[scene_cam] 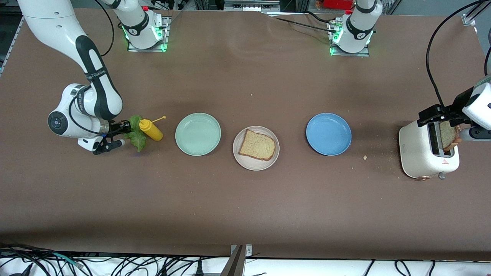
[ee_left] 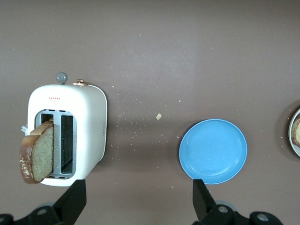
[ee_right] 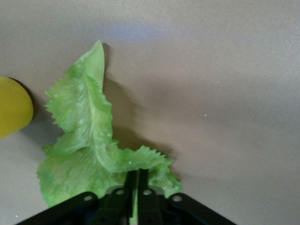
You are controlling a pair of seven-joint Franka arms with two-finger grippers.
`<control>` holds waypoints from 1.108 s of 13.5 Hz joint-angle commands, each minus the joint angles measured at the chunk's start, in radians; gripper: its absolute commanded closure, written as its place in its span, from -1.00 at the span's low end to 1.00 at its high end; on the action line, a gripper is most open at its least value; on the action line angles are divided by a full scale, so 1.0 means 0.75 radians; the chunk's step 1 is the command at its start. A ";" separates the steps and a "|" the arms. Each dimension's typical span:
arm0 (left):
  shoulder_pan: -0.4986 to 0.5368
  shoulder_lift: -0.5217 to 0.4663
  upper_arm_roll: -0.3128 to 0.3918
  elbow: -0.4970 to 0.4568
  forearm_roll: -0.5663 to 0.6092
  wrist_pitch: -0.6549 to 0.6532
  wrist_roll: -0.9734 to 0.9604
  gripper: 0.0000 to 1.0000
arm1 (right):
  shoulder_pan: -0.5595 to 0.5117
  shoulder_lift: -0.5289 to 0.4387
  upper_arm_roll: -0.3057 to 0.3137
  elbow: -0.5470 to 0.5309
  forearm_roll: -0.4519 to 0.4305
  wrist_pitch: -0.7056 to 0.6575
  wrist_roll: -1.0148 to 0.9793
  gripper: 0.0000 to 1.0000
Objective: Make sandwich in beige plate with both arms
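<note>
While the front view took in the whole brown table (scene_cam: 245,199), it showed the right gripper (scene_cam: 122,138) only as dark fingers at the edge of the ruffled green lettuce leaf (scene_cam: 136,134), down at the right arm's end of the table. Right wrist view settled it: black fingers (ee_right: 143,187) pinched together on the leaf's (ee_right: 89,140) ruffled edge, w/ the rest of the leaf crumpled and partly raised off the table. Same view caught just a yellow sliver of the yellow squeeze bottle (ee_right: 13,112); front view gave the full bottle (scene_cam: 151,130), standing upright, just clear of the leaf.

Round pale beige plate (scene_cam: 256,148) sat mid-table, betw. the mint-green plate (scene_cam: 198,134) and the blue plate (scene_cam: 328,134), and a bit nearer the camera than both. One tan bread slice w/ dark crust (scene_cam: 257,145) lay flat on it.

Left gripper (scene_cam: 445,115) hung over the white two-slot toaster (scene_cam: 427,151) at the left arm's end. Left wrist view showed what the front view couldn't: its fingers (ee_left: 72,199) spread wide apart, holding nothing, w/ the second tan bread slice (ee_left: 40,152) standing tilted out of one toaster (ee_left: 84,117) slot, other slot bare. It also picked up the blue plate (ee_left: 213,151), crumbs on the table, and a rim sliver of the beige plate (ee_left: 294,133).
</note>
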 commanded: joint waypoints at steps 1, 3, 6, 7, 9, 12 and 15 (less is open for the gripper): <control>0.005 -0.006 -0.005 -0.005 0.011 0.004 0.013 -0.99 | -0.007 0.022 0.006 0.028 -0.007 0.001 -0.023 1.00; 0.005 -0.006 -0.005 -0.003 0.009 0.004 0.011 -0.99 | -0.005 0.022 0.006 0.028 -0.007 -0.001 -0.025 1.00; 0.001 -0.004 -0.005 0.001 0.009 0.010 0.011 -0.99 | -0.005 0.020 0.006 0.030 -0.015 -0.017 -0.029 1.00; 0.001 -0.004 -0.005 0.001 0.009 0.012 0.011 -0.99 | -0.003 0.018 0.004 0.038 -0.019 -0.021 -0.039 0.77; 0.003 0.004 -0.005 0.005 0.009 0.014 0.011 -0.99 | -0.007 0.018 0.002 0.077 -0.019 -0.086 -0.061 -0.23; 0.005 0.006 -0.005 0.003 0.009 0.038 0.011 -0.99 | -0.007 0.020 0.000 0.167 -0.019 -0.209 -0.096 -0.34; 0.003 0.008 -0.005 0.003 0.009 0.040 0.011 -0.99 | 0.003 0.046 0.000 0.189 -0.021 -0.206 -0.106 -0.35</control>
